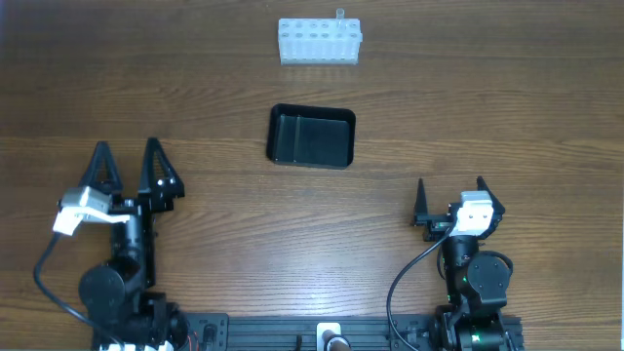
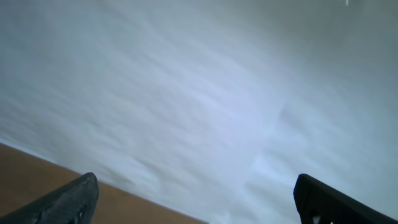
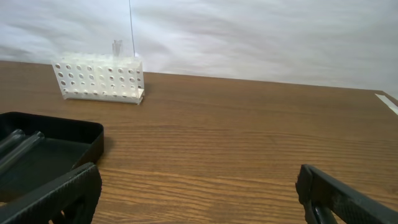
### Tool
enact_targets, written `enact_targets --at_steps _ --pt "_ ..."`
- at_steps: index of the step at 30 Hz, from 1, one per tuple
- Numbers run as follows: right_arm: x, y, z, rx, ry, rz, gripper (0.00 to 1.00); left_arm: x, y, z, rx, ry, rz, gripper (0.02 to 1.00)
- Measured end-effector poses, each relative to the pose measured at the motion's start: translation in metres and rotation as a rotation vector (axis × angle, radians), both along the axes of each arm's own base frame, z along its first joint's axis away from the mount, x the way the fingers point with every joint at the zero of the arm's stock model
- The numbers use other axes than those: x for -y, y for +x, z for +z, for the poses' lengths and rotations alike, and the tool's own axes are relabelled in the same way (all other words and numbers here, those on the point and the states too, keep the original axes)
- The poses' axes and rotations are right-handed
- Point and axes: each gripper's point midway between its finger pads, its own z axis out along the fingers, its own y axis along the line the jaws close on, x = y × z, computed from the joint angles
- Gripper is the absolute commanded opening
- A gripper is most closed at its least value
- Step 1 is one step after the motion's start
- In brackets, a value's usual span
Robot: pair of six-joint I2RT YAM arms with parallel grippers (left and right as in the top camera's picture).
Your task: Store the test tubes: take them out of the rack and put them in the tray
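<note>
From above we see one test tube [image 1: 340, 15] standing in the rack [image 1: 319, 41] beyond the tray [image 1: 312, 109], with the left gripper [image 1: 127, 146] and right gripper [image 1: 450, 183] near their bases; the left wrist view, then the right, shows fingers [image 2: 68, 199] spread wide, presumably ready for it.

A white rack [image 1: 320, 44] with many small holes stands upright at the far side of the table [image 1: 487, 117]. One clear test tube [image 1: 340, 16] stands straight up in a hole near the rack's right end. A black tray [image 1: 327, 144] with round corners lies flat on the table a little way in front of the rack, not touching it, and a few clear tubes [image 3: 17, 144] lie flat inside it along its left side.
</note>
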Motion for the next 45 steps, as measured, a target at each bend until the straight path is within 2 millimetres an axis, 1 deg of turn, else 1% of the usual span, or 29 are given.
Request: enact_targets --at_steps 5,10,12,17,21,23,28,34,45 --pt "0.000 0.000 0.000 0.000 0.000 0.000 0.993 -0.014 -0.011 -0.014 0.029 -0.013 0.066 0.998" --pt "0.000 0.000 0.000 0.000 0.000 0.000 0.991 -0.023 -0.011 -0.033 -0.027 -0.016 0.104 0.998" --pt "0.000 0.000 0.000 0.000 0.000 0.000 0.991 -0.024 -0.010 -0.044 -0.074 -0.015 0.113 0.996" --pt "0.000 0.000 0.000 0.000 0.000 0.000 0.991 -0.025 -0.008 -0.075 -0.201 0.018 0.123 0.998" --pt "0.000 0.000 0.000 0.000 0.000 0.000 0.991 -0.024 -0.007 -0.088 -0.262 0.070 0.131 0.998" --pt "0.000 0.000 0.000 0.000 0.000 0.000 0.991 -0.023 -0.006 -0.099 -0.308 0.098 0.130 0.998" --pt "0.000 0.000 0.000 0.000 0.000 0.000 0.993 -0.014 -0.005 -0.134 -0.453 0.149 0.072 0.996" --pt "0.000 0.000 0.000 0.000 0.000 0.000 0.993 -0.003 -0.004 -0.136 -0.455 0.208 0.014 0.998" --pt "0.000 0.000 0.000 0.000 0.000 0.000 0.993 0.000 -0.004 -0.136 -0.456 0.298 0.011 0.998"
